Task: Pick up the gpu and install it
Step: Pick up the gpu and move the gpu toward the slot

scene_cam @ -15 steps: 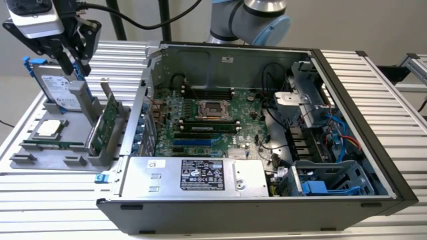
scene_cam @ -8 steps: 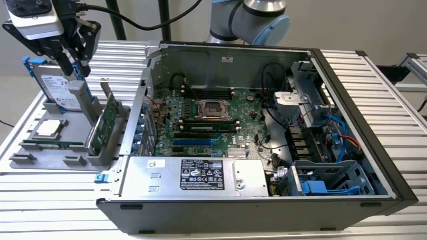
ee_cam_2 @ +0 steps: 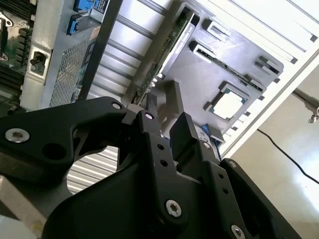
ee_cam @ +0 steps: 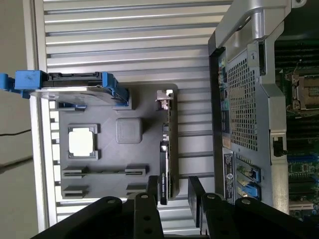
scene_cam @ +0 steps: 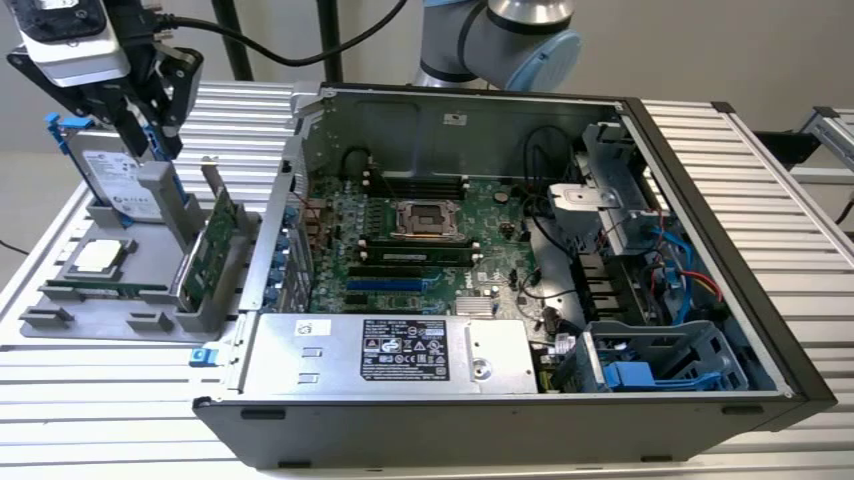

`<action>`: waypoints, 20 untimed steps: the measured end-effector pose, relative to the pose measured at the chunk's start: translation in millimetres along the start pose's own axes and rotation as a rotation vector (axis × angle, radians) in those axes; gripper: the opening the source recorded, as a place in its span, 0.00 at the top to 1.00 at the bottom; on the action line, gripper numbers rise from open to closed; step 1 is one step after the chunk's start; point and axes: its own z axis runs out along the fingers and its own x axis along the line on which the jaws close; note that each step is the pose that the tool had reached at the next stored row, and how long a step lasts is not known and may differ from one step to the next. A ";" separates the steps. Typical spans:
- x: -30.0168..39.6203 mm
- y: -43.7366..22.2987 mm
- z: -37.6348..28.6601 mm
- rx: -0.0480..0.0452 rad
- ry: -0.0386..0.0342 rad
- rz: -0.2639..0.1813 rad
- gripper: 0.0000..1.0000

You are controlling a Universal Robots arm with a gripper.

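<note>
Exterior view's upper left: shows one gripper (scene_cam: 150,135), jaws apart, empty, above one gray holder (scene_cam: 80,310); one gpu (scene_cam: 218,245) upright on edge in it, beside one open computer case (scene_cam: 467,420). First wrist view: shows two fingers (ee_cam: 152,195) either side of one end of the gpu (ee_cam: 166,149), contact unclear. Second wrist view: shows the gpu (ee_cam_2: 172,42) edge-on, one end hidden behind the gripper (ee_cam_2: 167,133).

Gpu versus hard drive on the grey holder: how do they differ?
The gpu is a thin green board; the hard drive is a thicker silver block with blue rails. The gpu stands along the holder edge nearest the computer case; the hard drive stands crosswise to it. In the first wrist view the open gripper lines up with the gpu, not the hard drive. Both stand on edge.
</note>
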 end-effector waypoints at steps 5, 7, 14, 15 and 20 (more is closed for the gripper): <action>0.0 -0.7 3.3 0.0001 0.0018 0.000 0.00; 0.0 -0.9 4.5 0.0002 0.0025 0.000 0.00; 0.0 -1.2 6.2 0.0001 0.0028 0.000 0.00; 0.0 -1.2 6.2 0.0002 0.0029 0.000 0.00; 0.0 -1.4 8.0 0.0003 0.0048 0.000 0.00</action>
